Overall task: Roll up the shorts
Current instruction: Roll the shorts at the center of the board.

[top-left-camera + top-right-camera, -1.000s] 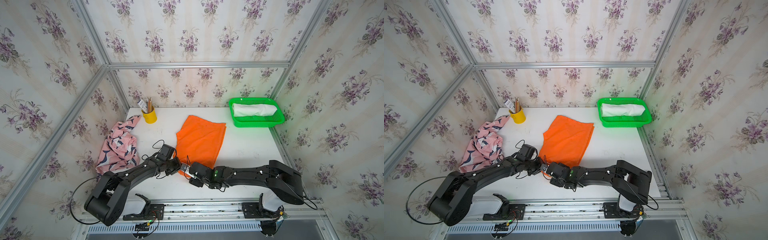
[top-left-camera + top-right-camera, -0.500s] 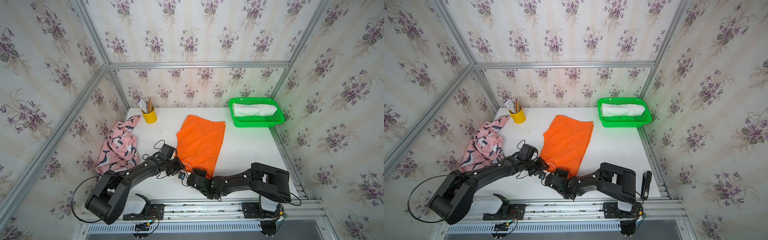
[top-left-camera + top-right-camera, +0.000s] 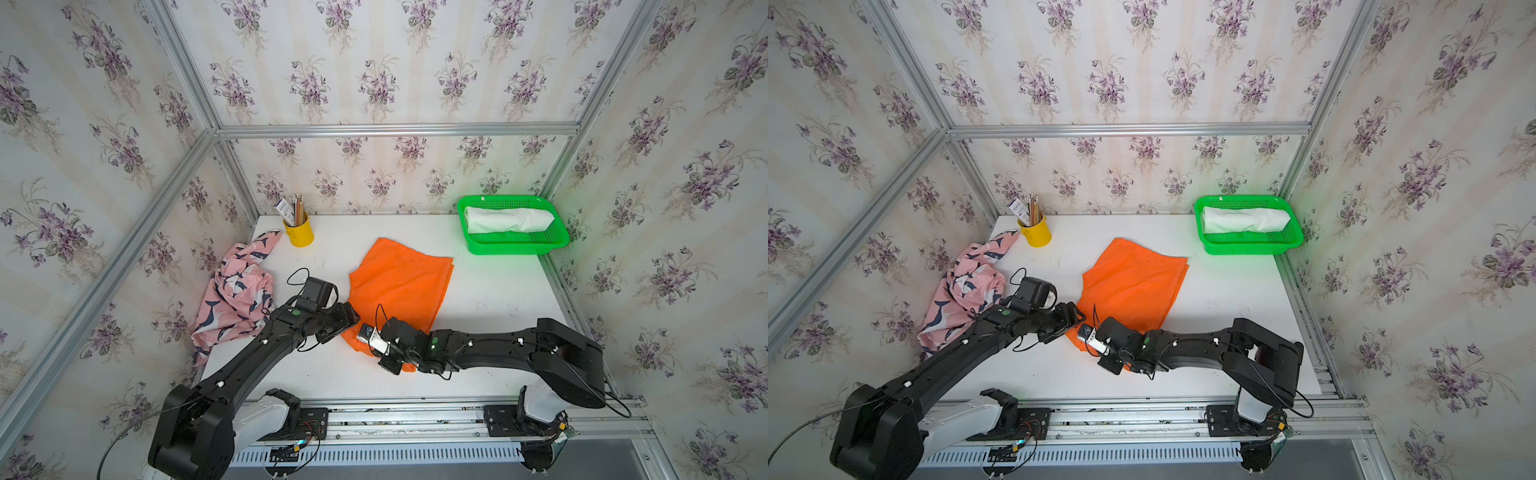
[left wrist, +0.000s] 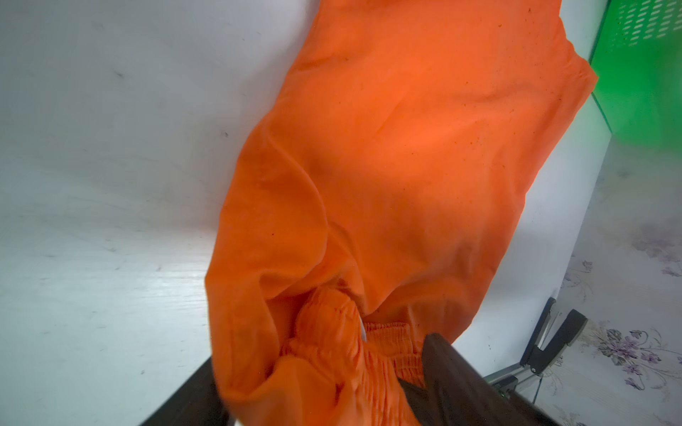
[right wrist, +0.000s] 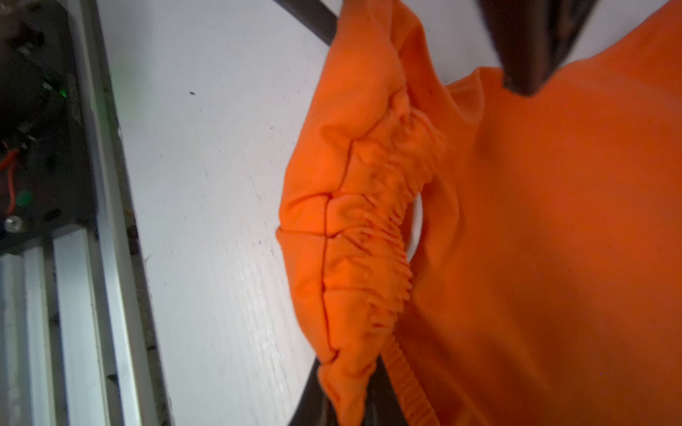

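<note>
Clamping bunched orange shorts (image 3: 401, 286), right pincer (image 5: 345, 400) is mostly cut off; left pincer (image 4: 323, 365) gapes, cloth-draped.

Both top views look down from high at the near side; both wrist views, seemingly low, share the orange shorts (image 4: 406, 147).

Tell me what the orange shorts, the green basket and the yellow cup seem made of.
The orange shorts: thin matte woven cloth; it creases softly and the waistband is gathered. The green basket: probably moulded plastic, slightly glossy, with perforated walls. The yellow cup: smooth, opaque; plastic or painted metal, unclear.
</note>
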You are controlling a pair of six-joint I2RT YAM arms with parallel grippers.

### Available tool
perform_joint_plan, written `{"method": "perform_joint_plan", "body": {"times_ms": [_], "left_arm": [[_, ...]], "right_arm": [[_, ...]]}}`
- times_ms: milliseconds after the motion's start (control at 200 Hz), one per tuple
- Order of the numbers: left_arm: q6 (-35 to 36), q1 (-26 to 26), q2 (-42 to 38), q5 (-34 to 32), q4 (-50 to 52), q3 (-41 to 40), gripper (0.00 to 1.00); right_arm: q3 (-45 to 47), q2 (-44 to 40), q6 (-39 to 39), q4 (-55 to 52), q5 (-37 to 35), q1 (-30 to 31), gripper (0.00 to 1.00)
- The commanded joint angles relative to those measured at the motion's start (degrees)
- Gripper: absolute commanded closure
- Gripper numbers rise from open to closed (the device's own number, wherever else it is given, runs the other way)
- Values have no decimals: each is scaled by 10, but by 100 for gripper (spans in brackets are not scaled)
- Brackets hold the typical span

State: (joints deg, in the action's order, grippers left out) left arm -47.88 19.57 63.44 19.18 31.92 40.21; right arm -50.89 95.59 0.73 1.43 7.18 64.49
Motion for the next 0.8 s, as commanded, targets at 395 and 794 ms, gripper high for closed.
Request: {"method": "perform_joint_plan", "body": {"times_ms": [395, 794], "left_arm": [[77, 21, 67, 26, 28, 53, 22], [129, 66, 279, -66, 33, 206, 40]], "right_arm": [[-52, 154, -192, -3, 363, -224, 93], [-110, 202, -232, -64, 392, -249, 65]]}}
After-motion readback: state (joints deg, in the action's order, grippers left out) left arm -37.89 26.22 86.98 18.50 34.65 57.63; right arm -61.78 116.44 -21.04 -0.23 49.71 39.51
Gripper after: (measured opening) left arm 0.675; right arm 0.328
